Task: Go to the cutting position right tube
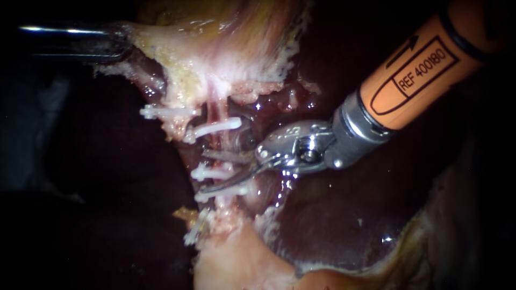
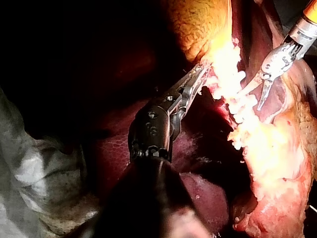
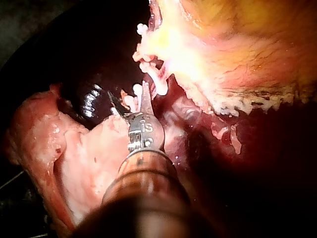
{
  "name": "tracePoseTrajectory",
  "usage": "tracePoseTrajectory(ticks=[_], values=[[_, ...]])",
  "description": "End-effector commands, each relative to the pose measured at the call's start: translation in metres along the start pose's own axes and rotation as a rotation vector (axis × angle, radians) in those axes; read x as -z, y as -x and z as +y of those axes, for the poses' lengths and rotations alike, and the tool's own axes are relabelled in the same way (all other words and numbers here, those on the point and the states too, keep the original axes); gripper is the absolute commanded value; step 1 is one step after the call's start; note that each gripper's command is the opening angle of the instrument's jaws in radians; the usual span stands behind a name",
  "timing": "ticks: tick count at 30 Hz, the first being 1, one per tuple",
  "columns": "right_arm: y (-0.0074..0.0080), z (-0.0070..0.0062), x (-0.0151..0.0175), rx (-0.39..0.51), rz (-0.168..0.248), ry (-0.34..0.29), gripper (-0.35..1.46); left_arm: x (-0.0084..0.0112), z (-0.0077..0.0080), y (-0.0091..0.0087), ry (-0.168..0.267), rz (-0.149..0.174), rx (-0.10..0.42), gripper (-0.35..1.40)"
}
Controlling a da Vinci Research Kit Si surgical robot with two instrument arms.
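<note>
My right instrument (image 1: 212, 172) comes in from the right with its jaws parted, gripping nothing. The right tube (image 1: 216, 140) runs top to bottom, crosswise to the 2 blades, which straddle it beside a white clip (image 1: 200, 173). My left instrument (image 1: 119, 43) is well apart, at the gallbladder (image 1: 215, 53).

Your right instrument (image 1: 215, 172) is polished, glossy metal at its tip and wrist, with a matt orange sleeve behind that looks like plastic. Your left instrument (image 2: 199, 74) is darker metal with a dull sheen. The clips (image 1: 217, 128) look like smooth white plastic. The liver (image 1: 333, 215) is wet and glossy, and the gallbladder (image 1: 215, 53) has a rough, ragged edge.
</note>
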State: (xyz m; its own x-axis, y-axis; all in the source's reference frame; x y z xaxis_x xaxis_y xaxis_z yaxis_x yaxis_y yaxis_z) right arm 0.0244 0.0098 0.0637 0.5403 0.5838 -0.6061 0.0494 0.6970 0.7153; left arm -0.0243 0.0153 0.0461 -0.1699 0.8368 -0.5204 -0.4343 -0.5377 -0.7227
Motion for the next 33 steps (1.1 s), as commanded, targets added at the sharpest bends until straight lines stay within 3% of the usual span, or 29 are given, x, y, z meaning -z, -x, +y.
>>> tracePoseTrajectory(ticks=[1,18,29,33], values=[[0.0000,-0.0001,0.0001,0.001,0.000,-0.001,1.43,0.0000,0.0000,0.0000,0.000,0.000,0.000,-0.35],[0.0007,-0.0006,0.0042,-0.001,0.003,-0.002,1.41,0.0002,0.0001,0.0000,0.000,0.000,0.000,-0.35],[0.0011,0.0008,0.0035,0.000,0.005,0.011,1.41,0.0002,0.0002,0.0000,0.000,0.000,0.000,-0.35],[0.0008,0.0010,0.0026,-0.001,0.021,-0.017,1.41,0.0002,0.0002,0.0000,0.000,0.000,0.000,-0.35]])
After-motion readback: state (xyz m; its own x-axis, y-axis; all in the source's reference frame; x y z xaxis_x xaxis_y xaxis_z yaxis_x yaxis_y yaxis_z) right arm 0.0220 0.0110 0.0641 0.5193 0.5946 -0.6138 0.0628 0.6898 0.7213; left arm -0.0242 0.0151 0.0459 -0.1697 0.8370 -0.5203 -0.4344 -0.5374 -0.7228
